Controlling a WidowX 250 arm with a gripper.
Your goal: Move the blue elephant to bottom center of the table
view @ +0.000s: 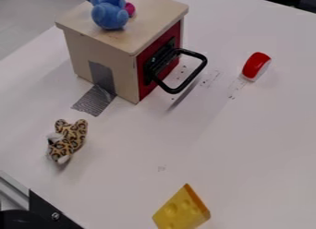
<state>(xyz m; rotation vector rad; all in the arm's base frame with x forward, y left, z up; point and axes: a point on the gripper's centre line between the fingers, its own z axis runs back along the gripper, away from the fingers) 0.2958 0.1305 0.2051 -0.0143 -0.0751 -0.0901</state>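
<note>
Blue plush elephant, top cut off, is sitting on beige wooden box. White table is supporting box. Can't tell gripper state.

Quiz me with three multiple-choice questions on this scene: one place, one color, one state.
1. Where is the blue elephant?
A) Beside the cheese
B) On the wooden box
C) Under the handle

2. What color is the box's handled front?
A) Red
B) Green
C) White

3. How is the gray tape?
A) Rolled up
B) Hanging free
C) Stuck from box to table

Key:
1 B: it sits on the lid-like top.
2 A: red shows around the black bracket.
3 C: it runs down the side onto the tabletop.
</note>
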